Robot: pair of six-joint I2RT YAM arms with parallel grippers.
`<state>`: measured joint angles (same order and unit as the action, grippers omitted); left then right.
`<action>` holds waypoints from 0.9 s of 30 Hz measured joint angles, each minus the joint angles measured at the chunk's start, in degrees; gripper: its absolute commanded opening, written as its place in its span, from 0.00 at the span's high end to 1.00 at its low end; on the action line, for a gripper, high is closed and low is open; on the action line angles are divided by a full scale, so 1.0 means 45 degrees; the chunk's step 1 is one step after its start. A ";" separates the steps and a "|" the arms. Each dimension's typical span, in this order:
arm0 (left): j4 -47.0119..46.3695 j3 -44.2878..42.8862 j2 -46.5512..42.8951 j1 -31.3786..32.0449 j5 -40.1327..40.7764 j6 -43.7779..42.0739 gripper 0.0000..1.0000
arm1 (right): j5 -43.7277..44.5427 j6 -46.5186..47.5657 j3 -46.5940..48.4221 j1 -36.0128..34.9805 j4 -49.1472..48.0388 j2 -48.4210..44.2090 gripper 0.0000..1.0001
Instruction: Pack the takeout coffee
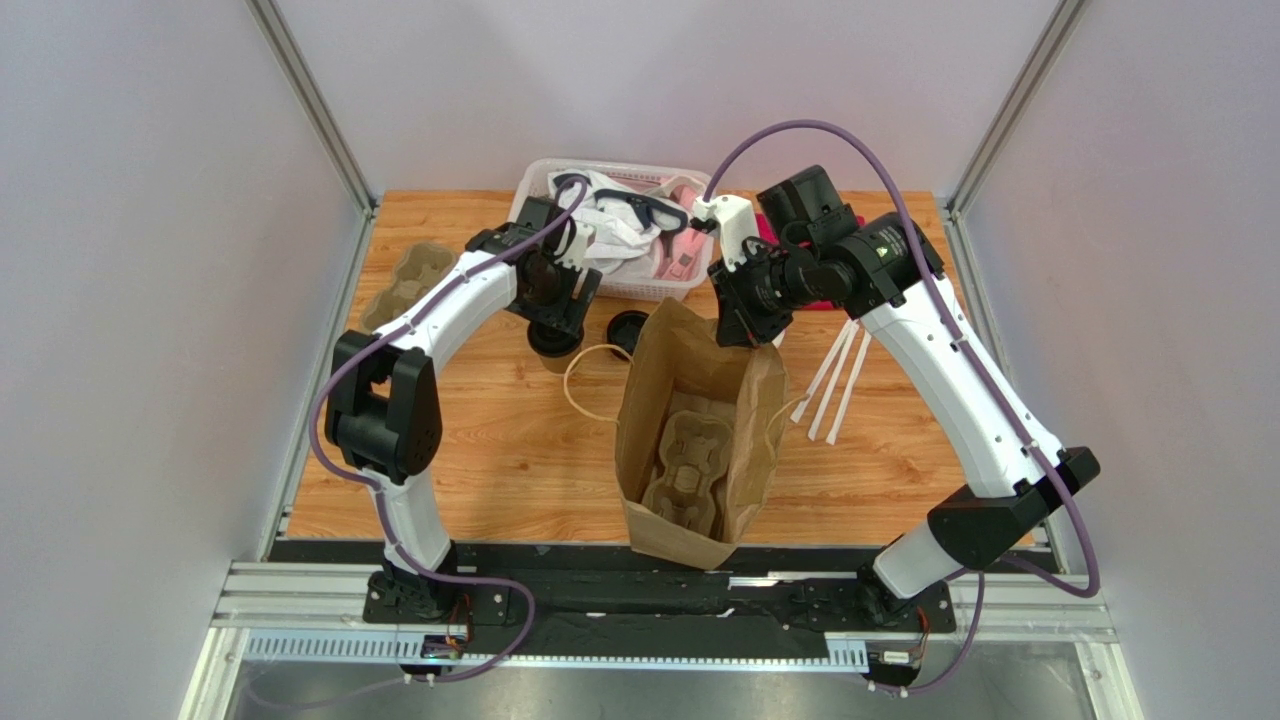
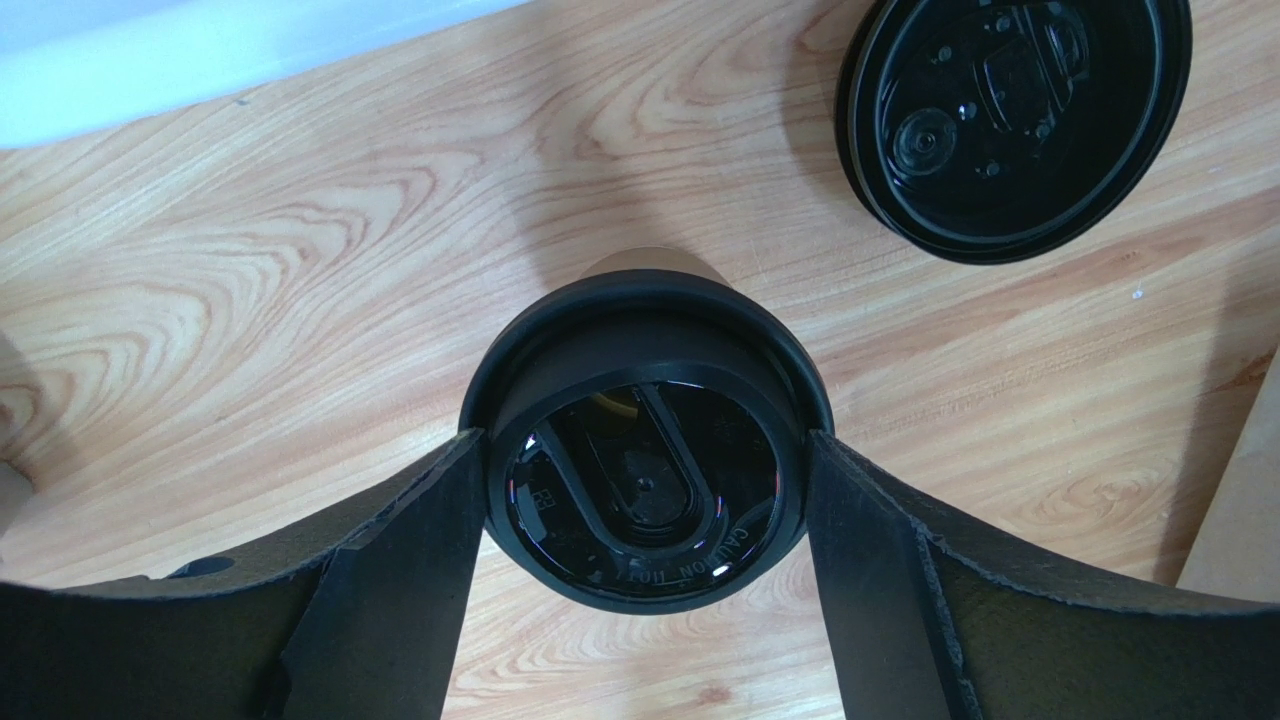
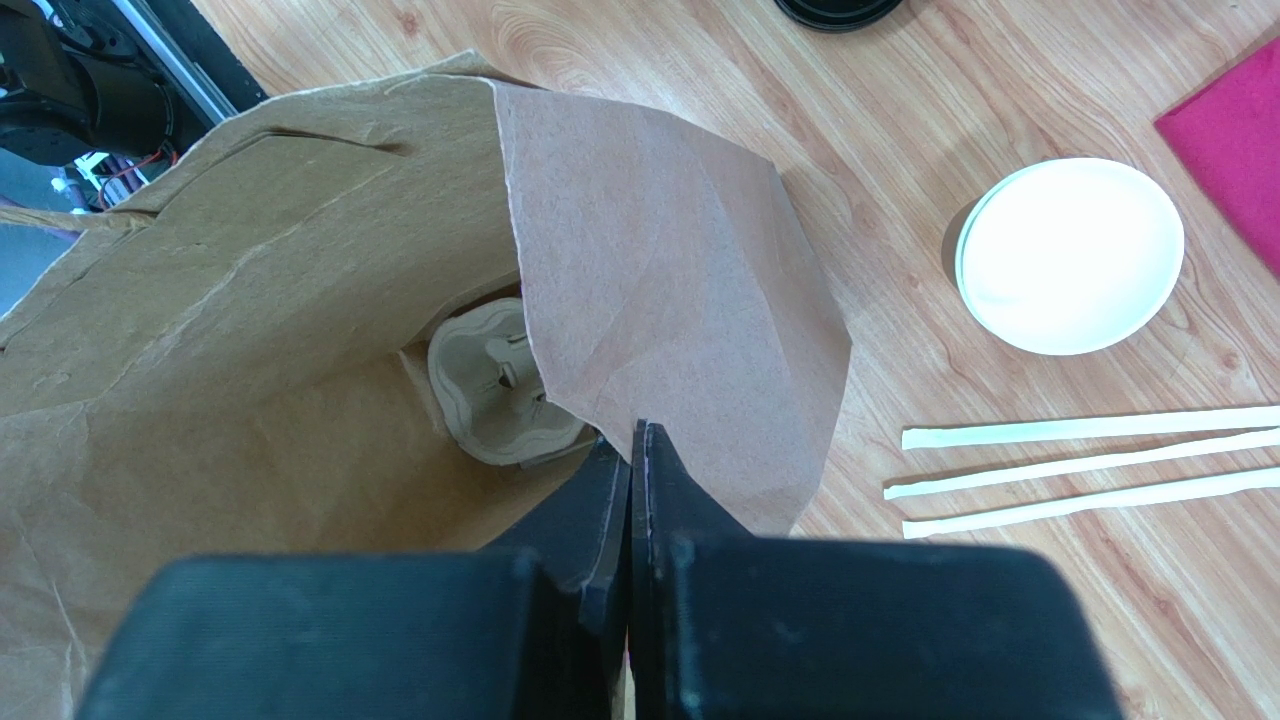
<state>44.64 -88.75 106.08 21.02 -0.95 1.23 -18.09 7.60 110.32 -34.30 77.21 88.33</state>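
As the left wrist view looks straight down, the left hand (image 2: 646, 450) has its two fingers (image 2: 406, 570) against opposite sides of the takeout coffee (image 2: 646, 503), at the rim of its black lid, so it is still wide open, closing on the cup. The cup stands upright on the bench (image 2: 301, 300), its long axis vertical and passing up between the fingers. A spare black lid (image 2: 1014, 120) lies apart from it.

In the right wrist view, the right hand (image 3: 634, 480) is pinched shut on the edge of the paper bag (image 3: 301, 300) and holds its mouth open. Deep inside sits the pulp tray (image 3: 496, 393). Three white strips (image 3: 1082, 465) lie on the bench beside the bag.

In the top view, the cup is under the left hand, toward the back of the bench, and the open mouth of the bag is just to the right of it. The left arm is the nearer one; the right arm is occupied with the bag. I judge that the coming move is a brief closing of the left hand on the cup, then an opening of its fingers.
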 measured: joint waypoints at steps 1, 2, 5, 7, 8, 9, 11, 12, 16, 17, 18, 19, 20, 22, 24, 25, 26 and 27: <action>-0.0063 0.0029 0.0000 0.0000 0.0005 -0.0005 0.23 | 0.0000 0.0000 0.0000 0.0000 0.0000 0.0000 1.00; -0.0117 0.0049 -0.0005 0.0000 0.0005 -0.0005 0.24 | 0.0000 0.0000 -0.0005 0.0000 0.0000 0.0000 1.00; -0.0296 0.0146 -0.0039 0.0000 0.0015 -0.0005 0.26 | 0.0000 0.0000 0.0000 0.0000 0.0000 0.0000 1.00; -0.0403 0.0248 -0.0083 0.0000 0.0019 -0.0005 0.26 | 0.0000 0.0000 0.0000 0.0000 0.0000 0.0000 1.00; -0.0447 0.0291 -0.0112 0.0000 0.0024 0.0000 0.26 | 0.0000 0.0000 -0.0005 0.0000 0.0000 0.0000 1.00; -0.0491 0.0335 -0.0136 0.0000 0.0029 -0.0005 0.26 | 0.0000 0.0000 0.0000 0.0000 0.0000 0.0000 1.00; -0.0549 0.0389 -0.0151 0.0000 0.0034 0.0000 0.23 | 0.0000 0.0000 0.0000 0.0000 0.0000 0.0000 1.00; -0.0549 0.0393 -0.0151 0.0000 0.0034 -0.0005 0.23 | 0.0000 0.0000 0.0000 0.0000 0.0000 0.0000 1.00; -0.0588 0.0432 -0.0175 0.0000 0.0039 -0.0005 0.18 | 0.0005 0.0000 0.0000 0.0000 0.0000 0.0000 1.00; -0.0617 0.0476 -0.0219 0.0000 0.0044 -0.0010 0.17 | 0.0000 0.0000 0.0000 0.0000 0.0000 0.0000 1.00; -0.0636 0.0491 -0.0238 0.0000 0.0049 -0.0015 0.17 | 0.0005 0.0000 0.0000 0.0000 0.0000 0.0000 1.00; -0.0636 0.0491 -0.0253 0.0000 0.0058 -0.0015 0.15 | 0.0000 0.0000 0.0000 0.0000 0.0000 0.0000 1.00; -0.0636 0.0491 -0.0262 0.0000 0.0058 -0.0015 0.15 | 0.0000 0.0000 0.0000 0.0000 0.0000 0.0000 1.00; -0.0612 0.0486 -0.0287 0.0000 0.0073 -0.0019 0.13 | 0.0000 0.0000 -0.0005 0.0000 0.0000 0.0000 1.00; -0.0491 0.0447 -0.0287 0.0000 0.0087 -0.0015 0.13 | 0.0000 0.0000 -0.0005 0.0000 0.0000 0.0000 1.00; -0.0437 0.0423 -0.0287 0.0000 0.0092 -0.0019 0.12 | 0.0000 0.0000 0.0000 0.0000 0.0000 0.0000 1.00; -0.0359 0.0393 -0.0287 0.0000 0.0083 -0.0019 0.12 | -0.0005 0.0000 0.0000 0.0000 0.0000 0.0005 1.00; -0.0296 0.0364 -0.0291 0.0000 0.0078 -0.0019 0.11 | -0.0005 0.0000 0.0000 0.0000 0.0000 0.0005 1.00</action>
<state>43.31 -87.11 104.77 21.02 -0.60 1.15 -18.11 7.60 110.32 -34.30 77.21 88.36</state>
